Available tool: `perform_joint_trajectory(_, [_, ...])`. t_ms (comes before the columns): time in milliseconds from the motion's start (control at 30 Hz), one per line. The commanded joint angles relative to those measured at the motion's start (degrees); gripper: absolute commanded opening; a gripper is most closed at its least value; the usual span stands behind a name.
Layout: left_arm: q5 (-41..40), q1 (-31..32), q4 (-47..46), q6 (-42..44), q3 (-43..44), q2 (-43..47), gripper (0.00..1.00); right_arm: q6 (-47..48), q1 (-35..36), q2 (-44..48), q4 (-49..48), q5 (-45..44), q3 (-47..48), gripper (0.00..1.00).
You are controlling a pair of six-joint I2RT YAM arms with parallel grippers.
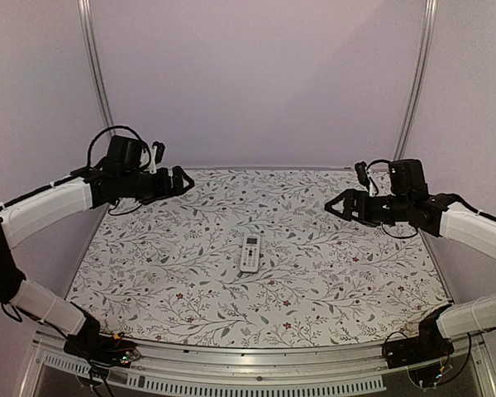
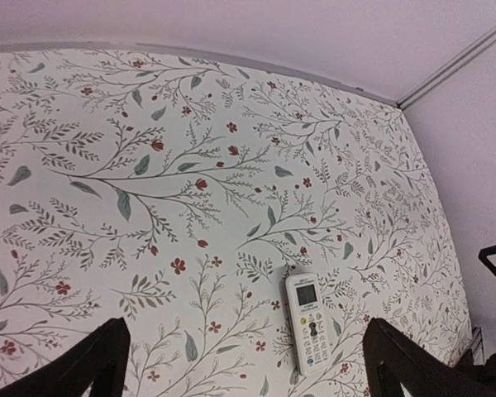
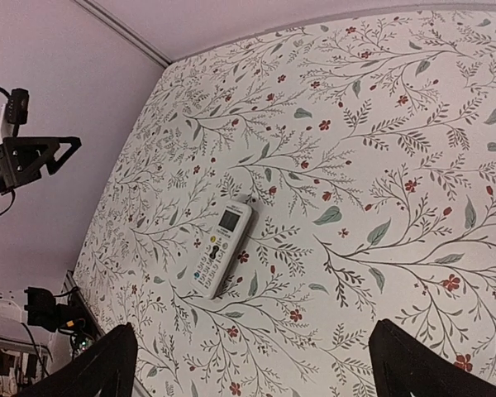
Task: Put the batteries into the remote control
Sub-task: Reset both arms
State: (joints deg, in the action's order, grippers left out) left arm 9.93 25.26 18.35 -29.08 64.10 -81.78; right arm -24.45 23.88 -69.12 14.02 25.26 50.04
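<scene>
The remote control [image 1: 250, 252] lies face up in the middle of the flowered table cover, its small screen toward the back wall; it also shows as the remote control [image 2: 311, 321] and the remote control [image 3: 220, 246]. No batteries show in any view. My left gripper [image 1: 180, 179] hangs high over the back left of the table, open and empty, well away from the remote. My right gripper [image 1: 337, 205] hangs high over the back right, open and empty too. In both wrist views the dark fingertips [image 2: 95, 364] [image 3: 409, 365] stand wide apart with nothing held between them.
The flowered cover [image 1: 182, 273] spans the whole table. Plain walls close the back and sides, with metal uprights [image 1: 95, 74] in the back corners. The arm bases [image 1: 107, 347] sit at the near edge.
</scene>
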Motion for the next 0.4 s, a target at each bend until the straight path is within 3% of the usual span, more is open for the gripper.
perform_joint_trajectory(0, [-2.92, -2.97, -0.2, -1.05, -8.46, 5.67, 1.0, -2.36, -0.95, -0.2, -7.1, -2.6, -7.19, 0.99])
perform_joint_trajectory(367, [-5.79, -4.24, -0.99, -2.63, -19.35, 15.04, 0.99, -5.8, -0.98, 3.88, -12.45, -1.86, -17.25, 0.99])
